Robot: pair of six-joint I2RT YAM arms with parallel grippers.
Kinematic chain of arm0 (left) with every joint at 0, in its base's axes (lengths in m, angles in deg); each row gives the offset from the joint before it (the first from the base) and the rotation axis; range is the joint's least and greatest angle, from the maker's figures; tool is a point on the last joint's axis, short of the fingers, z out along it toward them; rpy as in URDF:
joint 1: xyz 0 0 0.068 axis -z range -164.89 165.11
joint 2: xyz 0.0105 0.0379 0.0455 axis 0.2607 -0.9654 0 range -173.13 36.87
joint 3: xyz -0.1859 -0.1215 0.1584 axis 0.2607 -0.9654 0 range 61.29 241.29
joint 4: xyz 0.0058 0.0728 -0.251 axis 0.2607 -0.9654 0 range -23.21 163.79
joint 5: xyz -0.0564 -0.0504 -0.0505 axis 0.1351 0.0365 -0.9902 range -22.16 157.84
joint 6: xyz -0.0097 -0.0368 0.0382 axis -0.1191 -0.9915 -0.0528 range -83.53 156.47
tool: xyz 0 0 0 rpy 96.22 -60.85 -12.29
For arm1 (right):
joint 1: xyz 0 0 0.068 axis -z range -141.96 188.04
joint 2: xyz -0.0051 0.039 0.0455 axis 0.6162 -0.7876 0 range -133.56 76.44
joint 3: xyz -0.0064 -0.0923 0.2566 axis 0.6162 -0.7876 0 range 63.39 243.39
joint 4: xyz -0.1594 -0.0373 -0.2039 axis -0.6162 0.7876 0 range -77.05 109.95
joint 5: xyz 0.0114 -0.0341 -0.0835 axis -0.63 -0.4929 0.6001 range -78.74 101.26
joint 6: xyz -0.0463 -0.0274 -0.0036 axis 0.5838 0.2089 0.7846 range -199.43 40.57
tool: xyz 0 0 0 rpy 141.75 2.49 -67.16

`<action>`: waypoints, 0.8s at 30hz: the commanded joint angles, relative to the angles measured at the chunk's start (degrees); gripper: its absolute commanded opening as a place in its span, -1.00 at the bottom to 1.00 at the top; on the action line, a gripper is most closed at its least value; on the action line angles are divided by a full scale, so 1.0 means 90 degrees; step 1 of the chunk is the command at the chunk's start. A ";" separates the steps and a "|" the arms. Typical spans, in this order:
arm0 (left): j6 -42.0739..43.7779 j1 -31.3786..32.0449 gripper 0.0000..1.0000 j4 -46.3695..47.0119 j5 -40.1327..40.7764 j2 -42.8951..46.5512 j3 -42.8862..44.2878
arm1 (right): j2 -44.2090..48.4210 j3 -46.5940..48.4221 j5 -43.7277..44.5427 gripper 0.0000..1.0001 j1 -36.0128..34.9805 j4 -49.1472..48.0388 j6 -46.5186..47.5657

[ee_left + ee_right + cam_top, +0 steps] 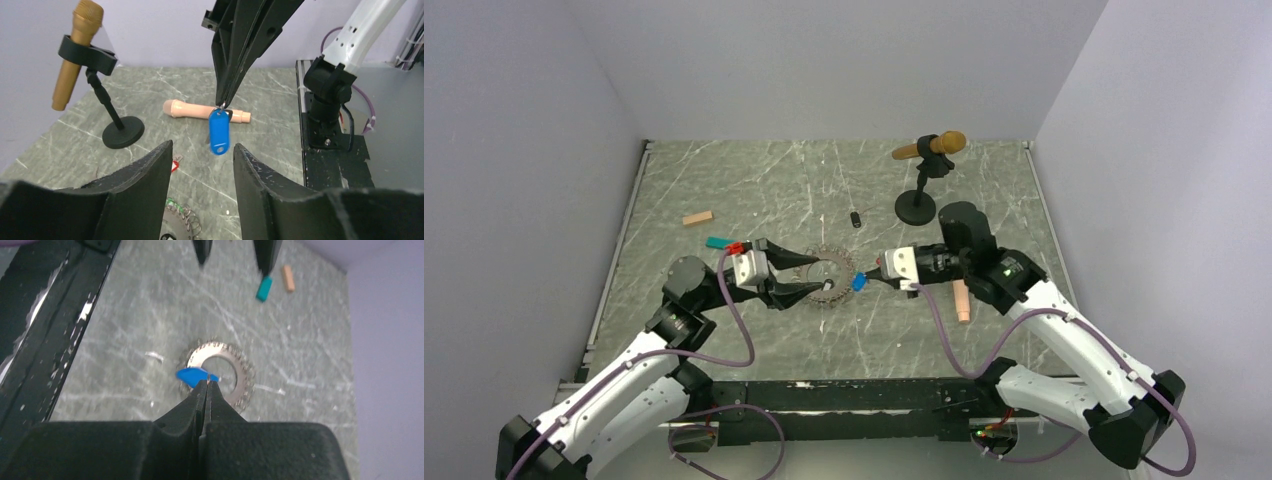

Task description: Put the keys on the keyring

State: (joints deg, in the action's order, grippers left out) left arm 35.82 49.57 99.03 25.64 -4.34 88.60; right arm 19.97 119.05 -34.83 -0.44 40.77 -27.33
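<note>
- Top external shows the two arms meeting tip to tip over the middle of the table [724, 180]. The left gripper [816, 276] comes in from the left and the right gripper [871, 279] from the right.
- The keyring [829, 282] lies flat on the table between them as a round coil of links, which leaves it open to an approach from either side.
- The blue-tagged key [859, 283] hangs clear of the table just beside the keyring's right edge. It seems to be held that way so its small top loop is offered up for threading.
- The right jaws are pinched fully together on that small metal loop, and the blue tag dangles free below them. I cannot make out the key's metal blade.
- The left jaws stand partly open with nothing between them. In the left wrist view the gap frames the dangling tag, and the links show low down between the jaws. They are high above the keyring. They look placed to take the blue tag.
- A red tag [174, 165] peeps out beside the links, half hidden by the left jaw. I cannot tell whether it is attached.
- The microphone stand [916, 207] and a peach cylinder [962, 300] sit well apart from this.
</note>
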 commanded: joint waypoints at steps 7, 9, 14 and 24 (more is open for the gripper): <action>0.1137 0.0483 -0.16 -0.0173 0.0354 -0.0003 -0.0032 | -0.0042 -0.0904 0.0334 -1.00 -0.0494 -0.2924 -0.0498; 0.1387 0.0561 -0.22 -0.0416 0.0557 -0.0019 -0.0009 | -0.0118 -0.0911 0.0286 -1.00 -0.0500 -0.3148 -0.0580; 0.1823 0.0715 -0.32 -0.0798 0.1158 -0.0030 0.0051 | -0.0145 -0.1059 0.0146 -1.00 -0.0548 -0.3576 -0.0691; 0.1752 0.0724 -0.29 -0.0646 0.1522 0.0094 -0.0007 | -0.0158 -0.1224 0.0164 -1.00 -0.0959 -0.3903 -0.0955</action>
State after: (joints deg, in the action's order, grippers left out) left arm 50.62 55.82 91.90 38.21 -4.49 87.62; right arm 18.28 107.99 -32.05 -7.70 9.90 -34.31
